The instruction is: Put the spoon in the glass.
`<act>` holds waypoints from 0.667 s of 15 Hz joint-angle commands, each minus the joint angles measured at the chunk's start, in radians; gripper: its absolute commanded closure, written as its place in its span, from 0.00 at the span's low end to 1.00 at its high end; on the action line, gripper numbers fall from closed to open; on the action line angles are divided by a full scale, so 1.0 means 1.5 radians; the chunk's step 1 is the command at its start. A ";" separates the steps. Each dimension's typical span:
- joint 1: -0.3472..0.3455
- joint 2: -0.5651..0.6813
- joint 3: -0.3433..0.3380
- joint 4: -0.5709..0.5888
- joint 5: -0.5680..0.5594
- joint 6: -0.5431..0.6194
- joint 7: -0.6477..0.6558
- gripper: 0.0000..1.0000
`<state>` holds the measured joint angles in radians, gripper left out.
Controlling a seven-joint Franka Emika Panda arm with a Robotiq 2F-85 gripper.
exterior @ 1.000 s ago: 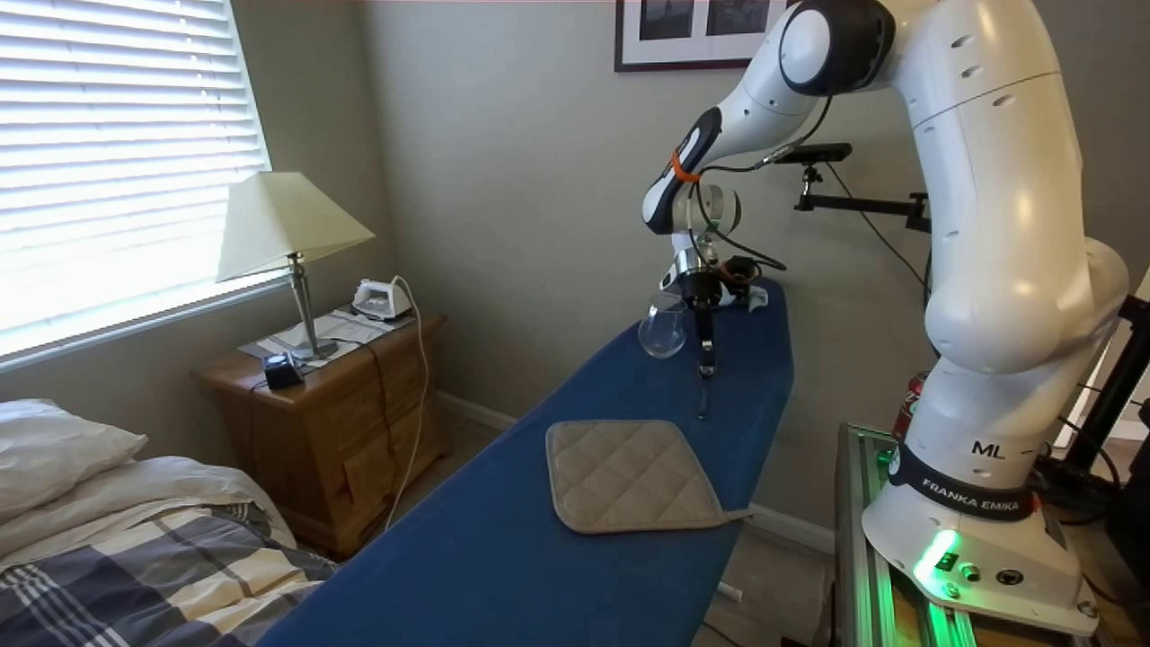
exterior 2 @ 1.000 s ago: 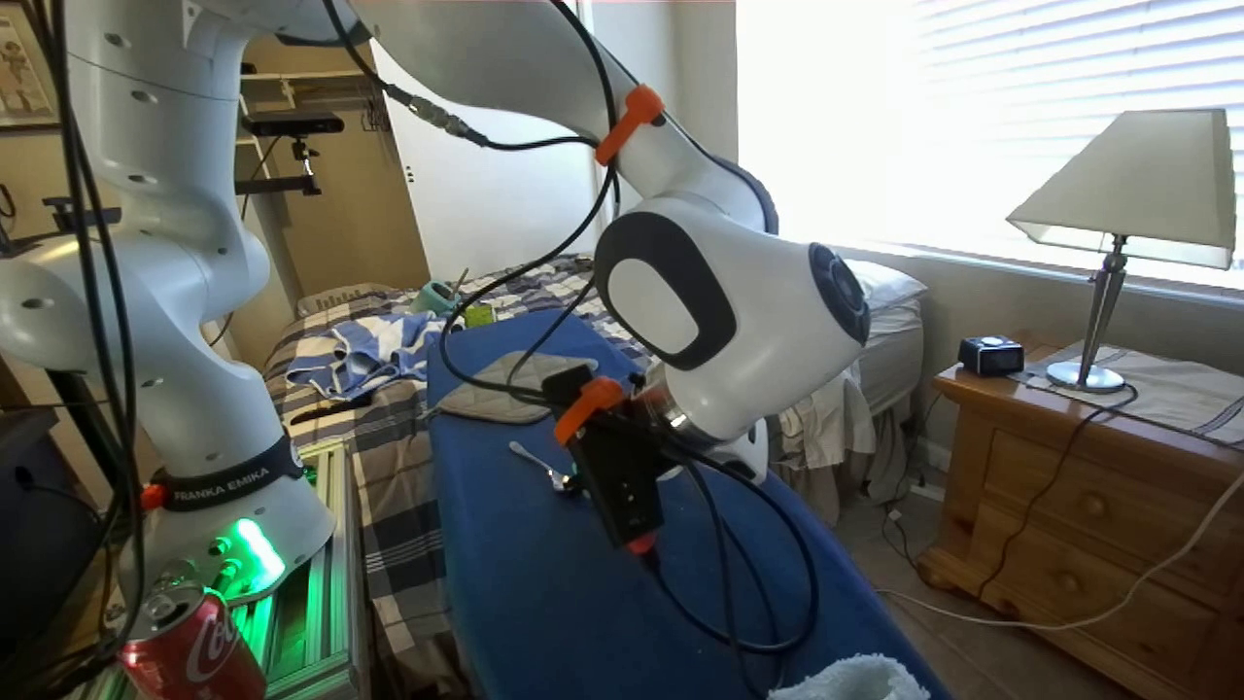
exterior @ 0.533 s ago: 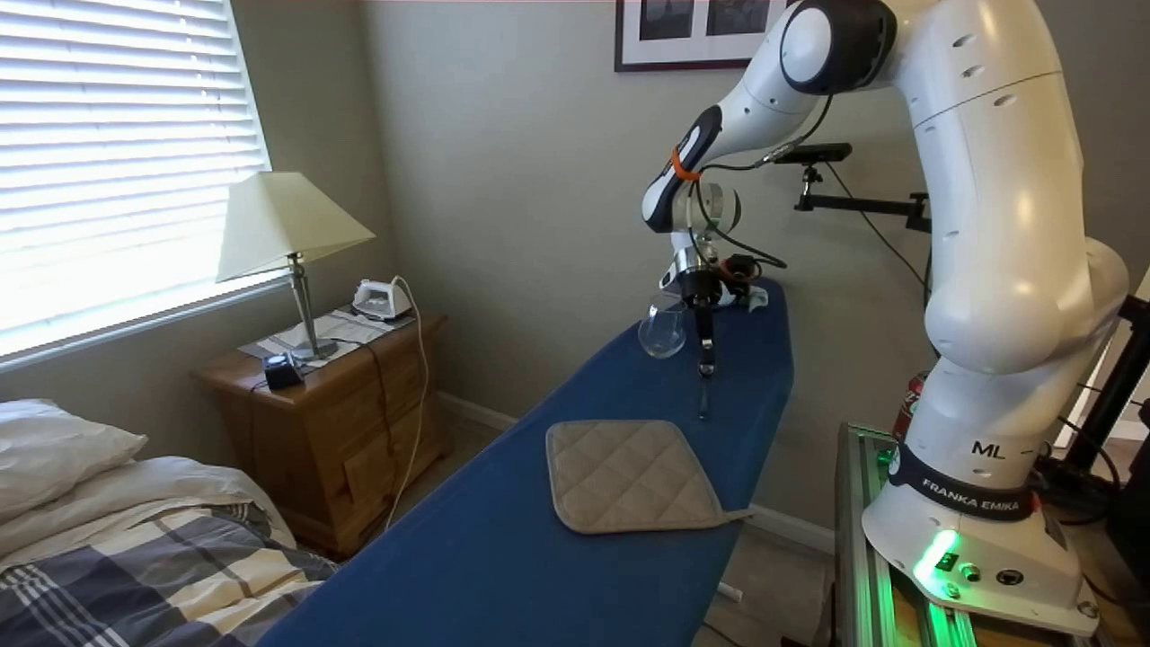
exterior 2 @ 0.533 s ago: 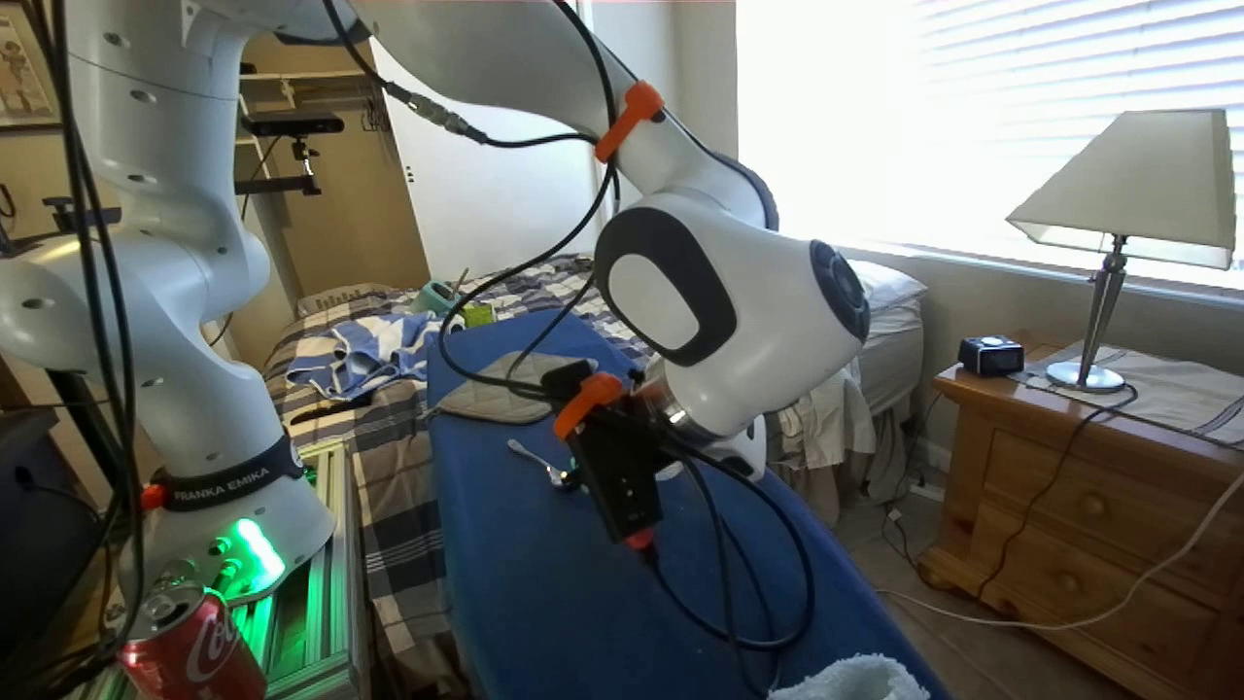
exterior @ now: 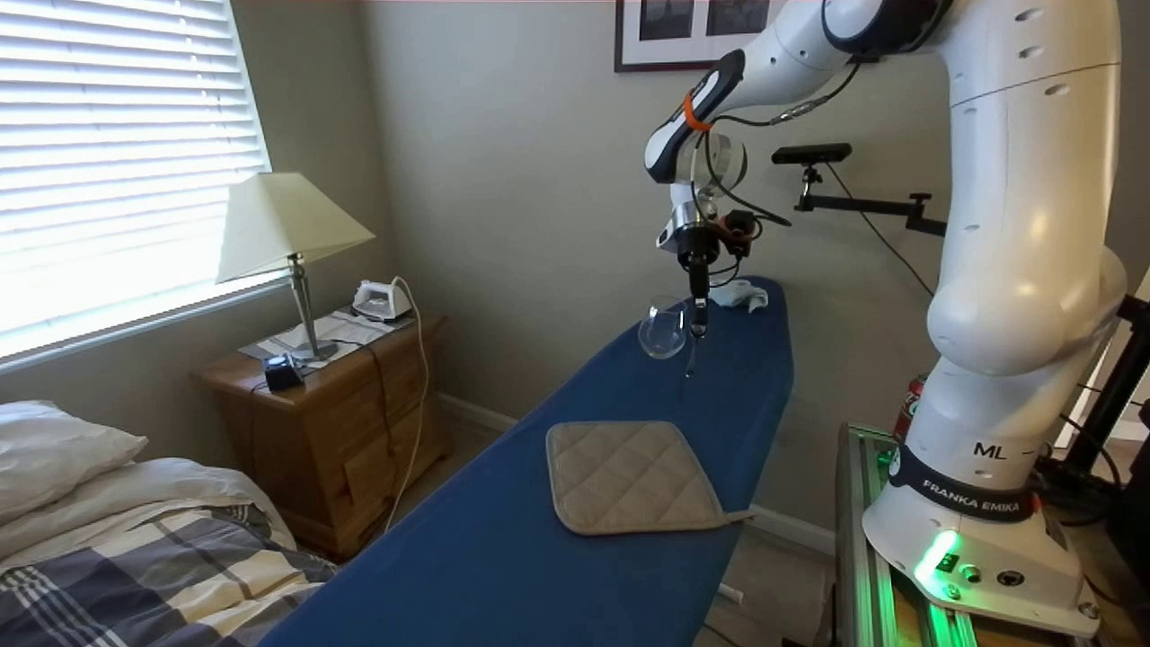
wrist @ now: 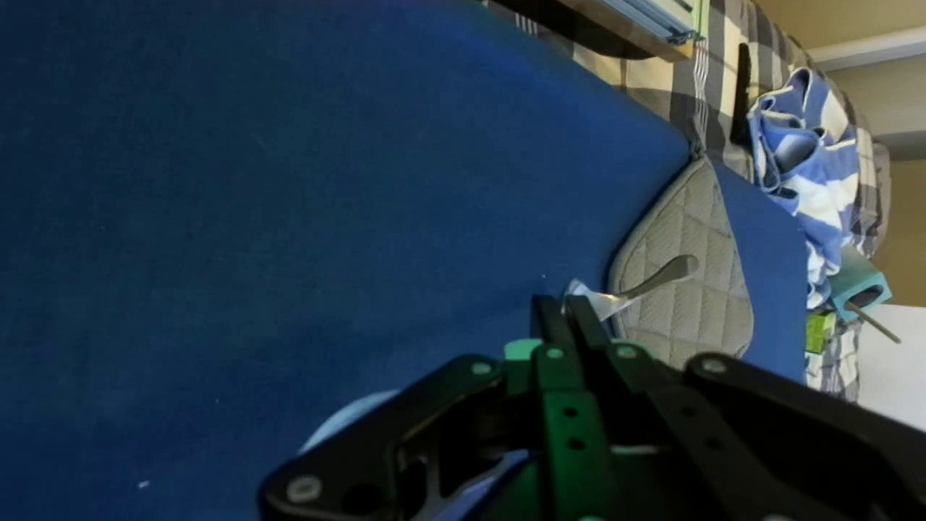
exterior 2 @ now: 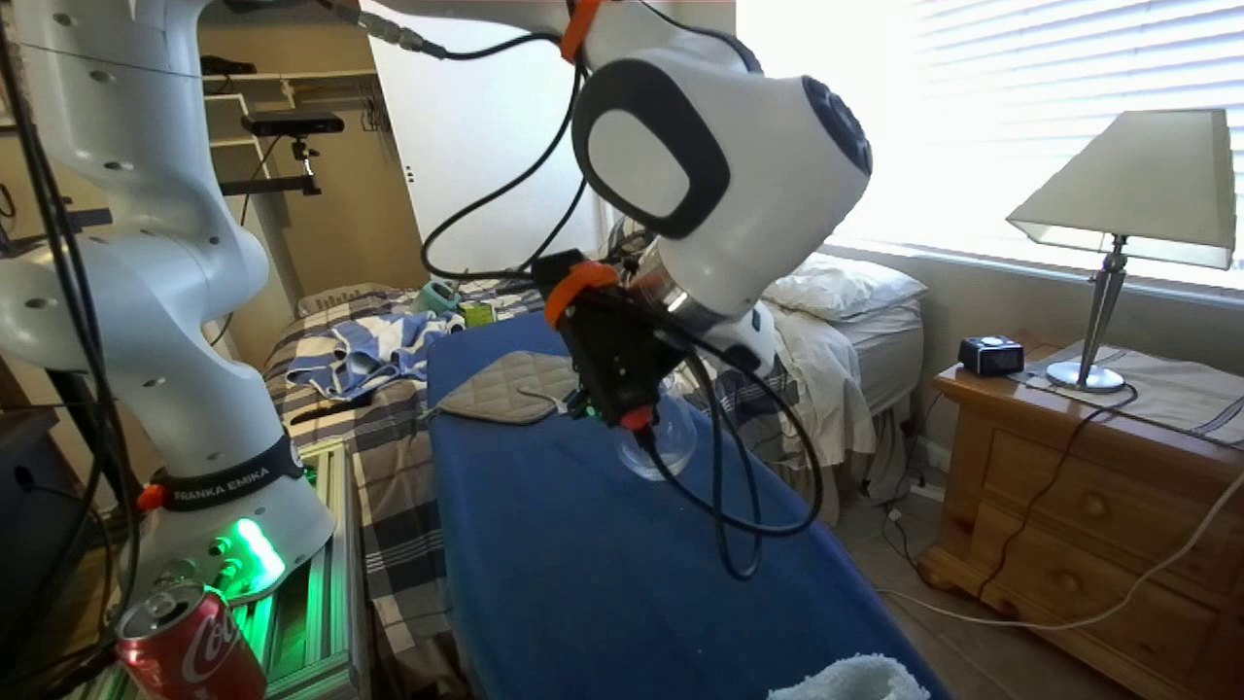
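My gripper [wrist: 563, 302] is shut on the metal spoon [wrist: 655, 281] by its bowl end, and the handle sticks out past the fingertips. In an exterior view the gripper [exterior: 698, 331] holds the spoon [exterior: 691, 361] above the blue board, handle slanting down. The clear round glass [exterior: 662, 332] stands on the board just beside the gripper there. In an exterior view the glass [exterior 2: 661, 445] is partly hidden behind the gripper [exterior 2: 581, 403] and its cables, and the spoon handle [exterior 2: 537, 396] shows in front of the pad. In the wrist view the glass is mostly hidden by the gripper.
A grey quilted pad [exterior: 633, 476] lies on the blue ironing board [exterior: 503, 548]. A white cloth [exterior: 738, 294] lies at the board's narrow end. A nightstand [exterior: 332, 431] with a lamp [exterior: 292, 225] and iron [exterior: 382, 299] stands beside the board. A bed [exterior: 162, 557] is nearby.
My gripper has risen, lifting the spoon off the board. The glass, which was hidden behind the arm in an exterior view, now shows there.
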<state>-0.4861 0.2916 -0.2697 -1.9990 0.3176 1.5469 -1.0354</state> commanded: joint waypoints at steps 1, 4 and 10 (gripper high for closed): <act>0.025 -0.086 -0.017 -0.011 -0.024 -0.005 0.095 0.99; 0.043 -0.135 -0.020 -0.005 -0.056 -0.017 0.184 0.99; 0.068 -0.185 -0.022 0.035 -0.135 -0.046 0.352 0.99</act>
<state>-0.4092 0.0420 -0.2852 -1.9809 0.1670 1.5154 -0.6129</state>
